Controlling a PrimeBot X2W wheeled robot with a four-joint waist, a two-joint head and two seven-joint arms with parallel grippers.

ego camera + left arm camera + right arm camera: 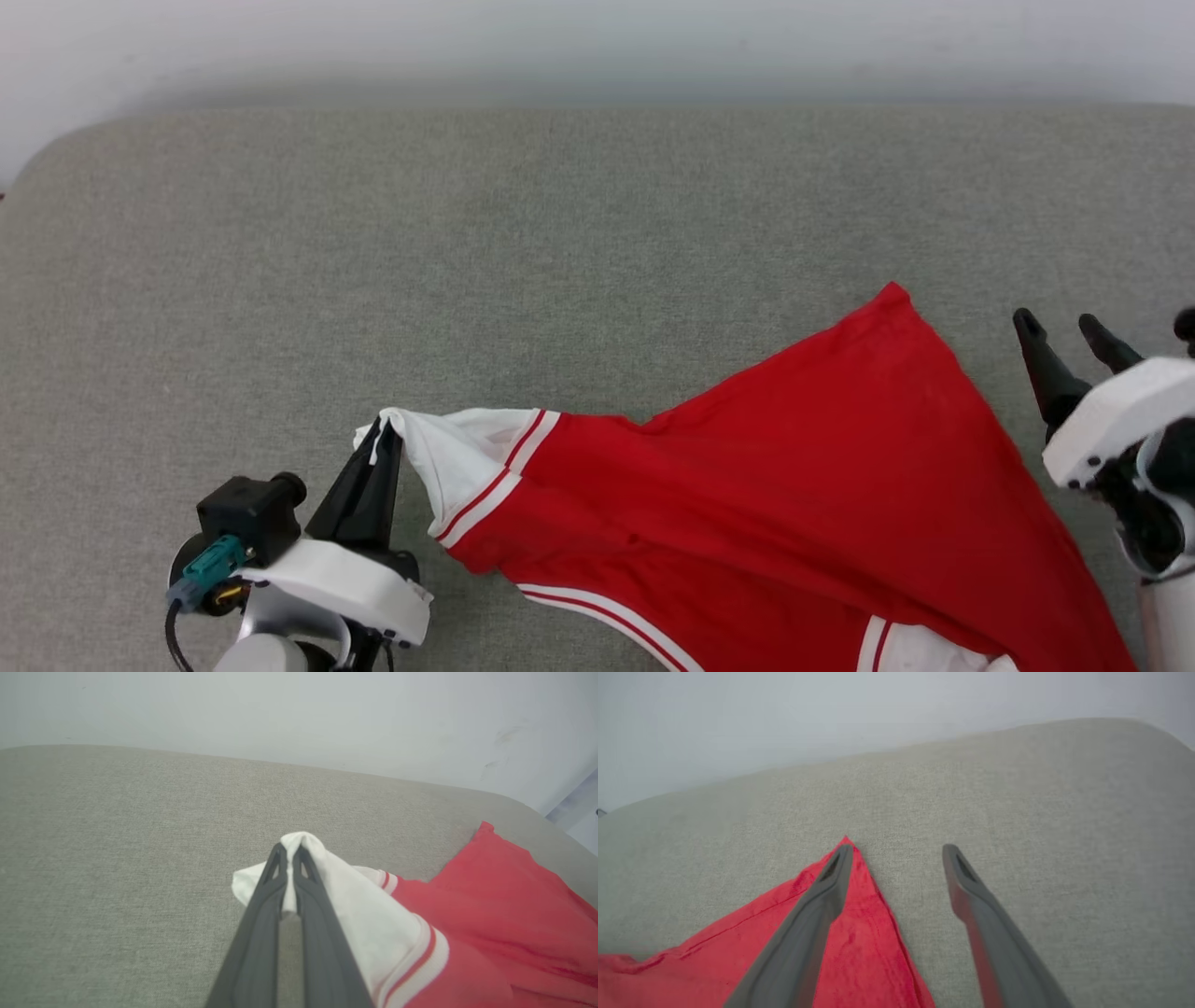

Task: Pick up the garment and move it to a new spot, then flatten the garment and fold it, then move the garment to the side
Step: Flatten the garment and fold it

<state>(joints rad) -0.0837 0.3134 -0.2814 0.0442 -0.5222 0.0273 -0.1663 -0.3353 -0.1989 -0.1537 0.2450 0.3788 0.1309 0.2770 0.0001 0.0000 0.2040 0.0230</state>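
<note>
1. Lying spread on the grey fabric surface [560,233], the garment [747,485] stretches from one pincer to the other. Its white sleeve [355,905] is at the left pincer's tips, and its red hem corner [871,919] is just beside the right pincer.
2. The left pincer [381,434] is clamped shut on the sleeve's end, with a fold of white cloth squeezed between its fingers. This grip probably anchors that side so the shirt can be drawn taut for flattening.
3. The right pincer [1064,327] stands wide open and holds nothing. In its wrist view the red corner lies on the surface under one finger, and the other finger is over bare fabric. The corner appears to rest pulled away from the sleeve, which keeps the body stretched out.
4. Beyond both pincers' tips the surface runs to a pale wall [597,47].
5. The garment's near part is cut off behind the pincers at the bottom of the head view, where a second white patch [924,649] only partly shows. No chest lettering can be made out. The right pincer's fingers do not touch the cloth.
</note>
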